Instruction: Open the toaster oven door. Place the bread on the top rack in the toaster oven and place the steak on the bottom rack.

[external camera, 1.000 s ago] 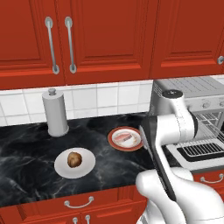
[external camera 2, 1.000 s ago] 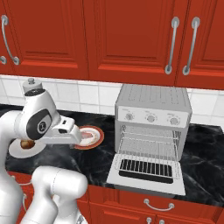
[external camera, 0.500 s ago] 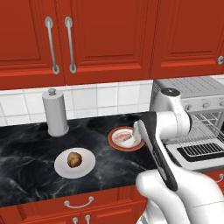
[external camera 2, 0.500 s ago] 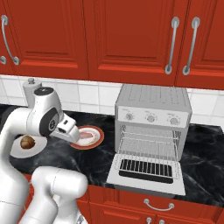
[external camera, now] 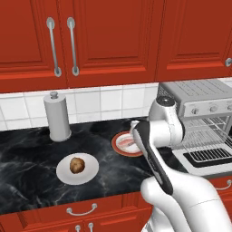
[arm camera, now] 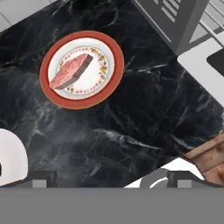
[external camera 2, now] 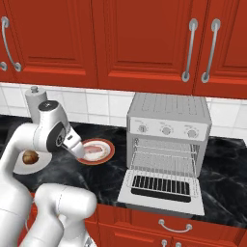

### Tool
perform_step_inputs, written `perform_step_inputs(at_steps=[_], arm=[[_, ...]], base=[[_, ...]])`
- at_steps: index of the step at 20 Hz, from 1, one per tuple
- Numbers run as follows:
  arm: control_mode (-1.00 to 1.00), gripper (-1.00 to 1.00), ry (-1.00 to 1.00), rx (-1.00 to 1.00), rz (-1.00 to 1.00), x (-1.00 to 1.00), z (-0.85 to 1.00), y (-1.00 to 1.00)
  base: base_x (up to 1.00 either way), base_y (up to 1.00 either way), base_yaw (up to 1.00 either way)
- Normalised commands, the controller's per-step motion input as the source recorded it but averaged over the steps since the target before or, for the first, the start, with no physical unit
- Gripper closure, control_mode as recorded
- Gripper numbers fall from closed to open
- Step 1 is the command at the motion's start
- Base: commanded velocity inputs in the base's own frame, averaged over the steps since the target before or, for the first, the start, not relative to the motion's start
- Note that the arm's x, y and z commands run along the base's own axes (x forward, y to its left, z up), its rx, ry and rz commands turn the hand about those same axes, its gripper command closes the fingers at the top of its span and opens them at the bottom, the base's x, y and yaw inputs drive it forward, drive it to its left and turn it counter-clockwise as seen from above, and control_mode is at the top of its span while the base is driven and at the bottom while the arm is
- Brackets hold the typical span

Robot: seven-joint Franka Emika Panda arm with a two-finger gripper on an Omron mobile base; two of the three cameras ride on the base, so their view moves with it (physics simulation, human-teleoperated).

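The gripper (arm camera: 109, 177) hangs wide open and empty above the counter (arm camera: 131, 131). The steak (arm camera: 70, 71) lies on its red-rimmed plate (arm camera: 48, 94) at eleven o'clock of it. The toaster oven door (external camera 2: 161, 193) is down.

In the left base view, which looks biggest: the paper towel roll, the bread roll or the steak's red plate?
Largest to smallest:
1. Paper towel roll
2. Red plate, partly hidden by the arm
3. Bread

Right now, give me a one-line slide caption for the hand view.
Open tool hovers over the black counter, steak on its red-rimmed plate ahead, untouched.
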Motion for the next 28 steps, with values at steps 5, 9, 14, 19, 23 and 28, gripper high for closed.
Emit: perform_step_inputs(at_steps=[5, 9, 14, 19, 23, 28], arm=[[-1.0, -1.0, 0.0, -0.01, -0.25, 0.41, -0.22, 0.05], [-1.0, -1.0, 0.04, 0.0, -0.1, 0.42, -0.18, -0.01], [-1.0, -1.0, 0.07, 0.0, -0.01, 0.36, -0.18, -0.02], [-1.0, -1.0, 0.05, 0.01, 0.0, 0.36, -0.19, 0.0], [-1.0, -1.0, 0.03, 0.03, 0.0, 0.36, -0.24, 0.04], [-1.0, -1.0, 0.0, 0.05, 0.0, 0.36, -0.29, 0.04]], base=[[0.0, 0.0, 0.0], [0.0, 0.0, 0.0], [0.0, 0.0, 0.0], [0.0, 0.0, 0.0], [0.0, 0.0, 0.0], [0.0, 0.0, 0.0]])
